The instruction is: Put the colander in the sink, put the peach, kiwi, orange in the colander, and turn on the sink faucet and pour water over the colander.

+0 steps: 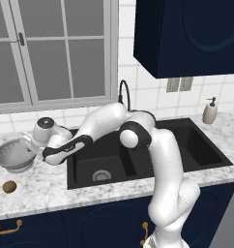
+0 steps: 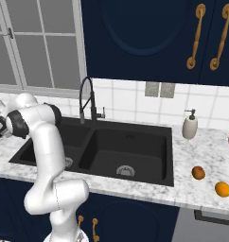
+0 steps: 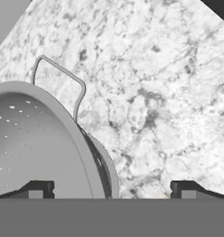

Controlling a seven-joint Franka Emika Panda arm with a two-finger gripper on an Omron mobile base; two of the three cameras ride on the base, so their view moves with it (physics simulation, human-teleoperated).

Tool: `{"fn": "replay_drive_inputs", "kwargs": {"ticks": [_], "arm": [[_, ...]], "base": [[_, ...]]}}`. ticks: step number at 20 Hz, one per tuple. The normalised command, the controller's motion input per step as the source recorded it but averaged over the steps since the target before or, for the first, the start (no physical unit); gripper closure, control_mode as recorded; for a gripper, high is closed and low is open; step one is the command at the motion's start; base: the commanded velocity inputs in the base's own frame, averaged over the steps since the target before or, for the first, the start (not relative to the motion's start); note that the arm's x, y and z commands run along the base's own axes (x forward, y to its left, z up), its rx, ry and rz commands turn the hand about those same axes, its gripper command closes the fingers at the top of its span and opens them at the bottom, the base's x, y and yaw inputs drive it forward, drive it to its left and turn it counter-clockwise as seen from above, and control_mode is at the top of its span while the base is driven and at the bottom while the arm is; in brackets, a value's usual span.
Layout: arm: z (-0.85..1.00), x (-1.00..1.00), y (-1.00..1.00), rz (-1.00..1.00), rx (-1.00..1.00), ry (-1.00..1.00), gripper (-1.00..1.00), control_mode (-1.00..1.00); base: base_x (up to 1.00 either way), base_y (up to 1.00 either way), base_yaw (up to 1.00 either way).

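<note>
Hand view: end effector (image 3: pixel 112 190) spread wide, straddling colander (image 3: pixel 35 143) rim on tabletop (image 3: pixel 169 92), positioned for grasp.

Shiny perforated metal colander (image 3: pixel 35 139) on marbled counter (image 3: pixel 155 92).

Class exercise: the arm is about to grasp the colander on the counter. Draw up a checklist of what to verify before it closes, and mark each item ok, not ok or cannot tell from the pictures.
1. Gripper jaws open: ok, the fingertips stand wide apart in the hand view.
2. Colander rim between the fingertips: ok, its edge runs up between them.
3. Colander upright on the counter, left of the sink: ok.
4. Colander empty: ok, no fruit inside.
5. Left sink basin free to receive it: ok, only the drain shows.
6. Kiwi clear of the lift path: ok, it lies in front of the colander, apart from it.
</note>
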Motion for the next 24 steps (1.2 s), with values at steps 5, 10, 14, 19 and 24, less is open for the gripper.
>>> {"fn": "replay_drive_inputs", "kwargs": {"ticks": [5, 10, 14, 19, 24], "arm": [[-0.02, 0.33, 0.32, 0.02, -0.01, 0.01, -1.00, -1.00], [-0.21, 0.09, 0.32, 0.01, -0.09, 0.05, -1.00, -1.00], [-0.25, -0.02, 0.11, 0.00, -0.11, 0.04, 1.00, -1.00], [-0.07, -0.31, -0.32, -0.03, -0.03, 0.00, 1.00, -1.00], [0.01, -0.41, -0.64, -0.12, 0.01, -0.05, 1.00, -1.00]], "base": [[0.00, 0.00, 0.00], [0.00, 0.00, 0.00], [0.00, 0.00, 0.00], [0.00, 0.00, 0.00], [0.00, 0.00, 0.00]]}}
